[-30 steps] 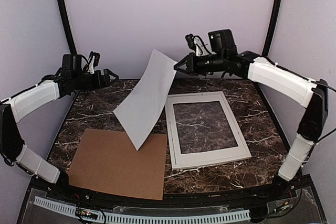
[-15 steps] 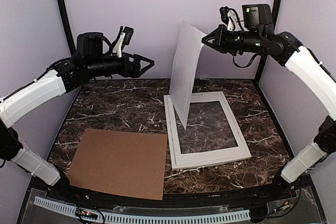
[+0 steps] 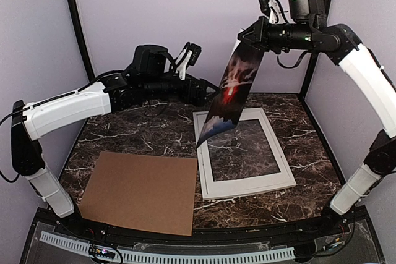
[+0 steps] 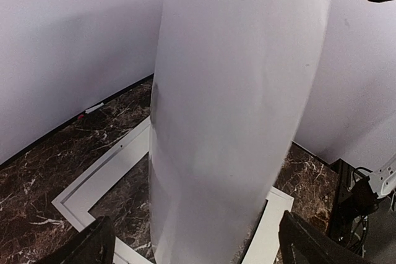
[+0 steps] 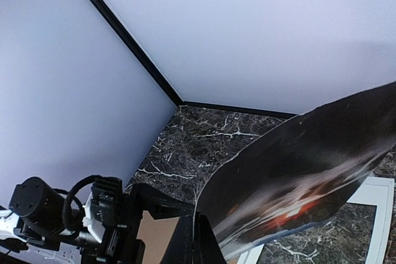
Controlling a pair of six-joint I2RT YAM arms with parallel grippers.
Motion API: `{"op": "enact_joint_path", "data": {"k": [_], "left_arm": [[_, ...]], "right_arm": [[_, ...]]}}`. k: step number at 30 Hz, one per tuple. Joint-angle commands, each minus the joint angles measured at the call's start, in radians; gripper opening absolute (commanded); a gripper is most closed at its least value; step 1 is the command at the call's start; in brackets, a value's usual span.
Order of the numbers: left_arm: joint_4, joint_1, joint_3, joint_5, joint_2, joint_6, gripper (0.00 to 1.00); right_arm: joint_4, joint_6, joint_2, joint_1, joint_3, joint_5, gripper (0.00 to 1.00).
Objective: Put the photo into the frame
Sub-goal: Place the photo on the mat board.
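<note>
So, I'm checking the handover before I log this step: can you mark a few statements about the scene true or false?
1. The glossy landscape photo lies flat inside the white rectangular frame. False: it hangs in the air over the frame, which is empty.
2. The right gripper is shut on the photo's upper end. True.
3. The left gripper is clamped on the photo. False: its jaws stand open beside the photo and do not grip it.
4. The brown cardboard sheet lies flat on the dark marble table, left of the frame. True.
</note>
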Motion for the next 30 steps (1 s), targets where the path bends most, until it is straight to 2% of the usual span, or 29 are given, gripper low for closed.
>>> {"op": "enact_joint_path", "data": {"k": [1, 9, 16, 19, 24, 30], "left_arm": [[-0.002, 0.003, 0.027, -0.076, -0.061, 0.023, 0.95], [-0.068, 0.017, -0.064, -0.232, -0.215, 0.072, 0.97], [-0.096, 0.149, -0.182, -0.282, -0.428, 0.065, 0.98], [-0.112, 0.176, -0.195, -0.318, -0.468, 0.097, 0.99], [-0.181, 0.179, -0.152, -0.374, -0.44, 0.13, 0.99], [-0.162, 0.179, -0.142, -0.354, -0.395, 0.127, 0.99]], "right_arm": [[-0.097, -0.076, 0.025, 0.008, 0.112, -0.09, 0.0], [-0.11, -0.09, 0.078, 0.017, 0.168, -0.293, 0.0], [-0.188, -0.133, 0.111, 0.058, 0.255, -0.402, 0.0], [-0.219, -0.148, 0.085, 0.063, 0.26, -0.428, 0.0], [-0.269, -0.164, -0.036, 0.006, 0.151, -0.398, 0.0], [-0.369, -0.223, -0.182, -0.234, -0.133, -0.342, 0.0]]}}
